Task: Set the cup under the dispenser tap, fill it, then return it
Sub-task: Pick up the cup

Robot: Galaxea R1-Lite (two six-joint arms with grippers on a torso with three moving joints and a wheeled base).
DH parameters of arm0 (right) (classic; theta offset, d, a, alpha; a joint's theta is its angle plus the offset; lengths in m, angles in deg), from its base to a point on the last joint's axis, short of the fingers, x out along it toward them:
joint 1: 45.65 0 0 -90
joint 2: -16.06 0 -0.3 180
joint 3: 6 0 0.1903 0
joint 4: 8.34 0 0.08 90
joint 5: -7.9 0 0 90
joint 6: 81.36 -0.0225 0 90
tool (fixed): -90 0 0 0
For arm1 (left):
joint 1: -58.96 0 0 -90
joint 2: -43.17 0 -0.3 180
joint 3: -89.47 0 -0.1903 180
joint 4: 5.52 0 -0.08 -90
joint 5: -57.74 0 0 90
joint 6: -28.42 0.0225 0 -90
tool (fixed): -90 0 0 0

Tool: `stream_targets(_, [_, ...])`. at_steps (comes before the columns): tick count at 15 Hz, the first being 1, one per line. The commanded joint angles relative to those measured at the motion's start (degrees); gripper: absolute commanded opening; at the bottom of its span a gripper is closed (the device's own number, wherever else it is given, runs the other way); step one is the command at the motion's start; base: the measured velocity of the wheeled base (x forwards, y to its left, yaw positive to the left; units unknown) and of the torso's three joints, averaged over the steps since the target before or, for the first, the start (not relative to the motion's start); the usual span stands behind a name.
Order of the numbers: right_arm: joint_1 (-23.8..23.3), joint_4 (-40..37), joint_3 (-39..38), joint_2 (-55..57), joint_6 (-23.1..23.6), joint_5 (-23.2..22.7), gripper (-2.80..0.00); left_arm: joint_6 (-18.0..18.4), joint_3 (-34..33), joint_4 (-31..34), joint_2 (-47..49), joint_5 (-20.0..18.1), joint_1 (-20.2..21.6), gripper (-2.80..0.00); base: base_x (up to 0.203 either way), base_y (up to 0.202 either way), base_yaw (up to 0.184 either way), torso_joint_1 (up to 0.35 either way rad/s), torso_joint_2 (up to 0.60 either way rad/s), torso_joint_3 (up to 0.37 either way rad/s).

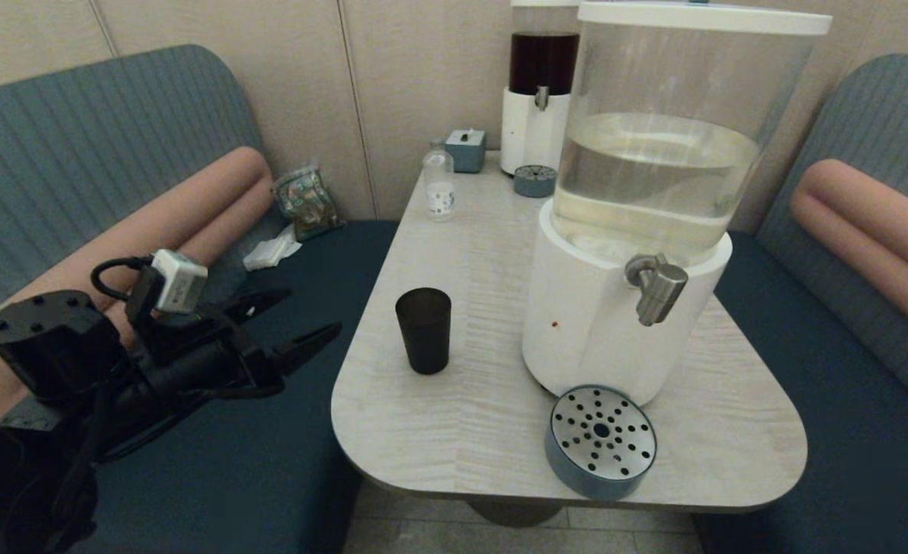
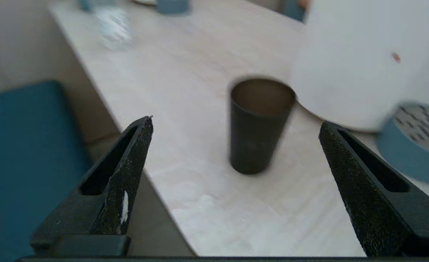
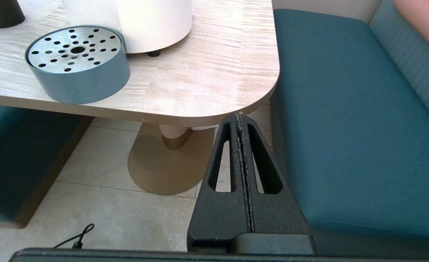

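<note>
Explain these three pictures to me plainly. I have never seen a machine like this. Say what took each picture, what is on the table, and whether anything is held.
It is a two-armed robot with pincer grippers. One picture comes from its head camera; the others from cameras on each wrist. On the table stand the cup, a big water dispenser with the dispenser tap, a round drip tray below the tap, a small bottle and a second dispenser with dark liquid. The left gripper is open, off the table's edge, aimed at the cup. The right gripper is shut and empty, low beside the table. Nothing is held.
</note>
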State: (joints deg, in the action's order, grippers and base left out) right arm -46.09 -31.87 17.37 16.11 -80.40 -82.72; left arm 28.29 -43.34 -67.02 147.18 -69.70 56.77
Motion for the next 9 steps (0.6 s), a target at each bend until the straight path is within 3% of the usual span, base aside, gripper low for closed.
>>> stream_targets(1, [0.0, -0.02, -0.09, 0.04, 0.01, 0.01, -2.8, -0.04, -0.63, -1.24, 4.02, -2.55, -0.68, 0.0, 0.0, 0.0, 0.0, 0.0, 0.0, 0.0])
stream_targets(9, [0.0, -0.02, -0.05, 0.04, 0.01, -0.05, -2.8, 0.48, 6.92, -2.48, 16.27, -3.96, -2.68, 0.0, 0.0, 0.0, 0.0, 0.0, 0.0, 0.0])
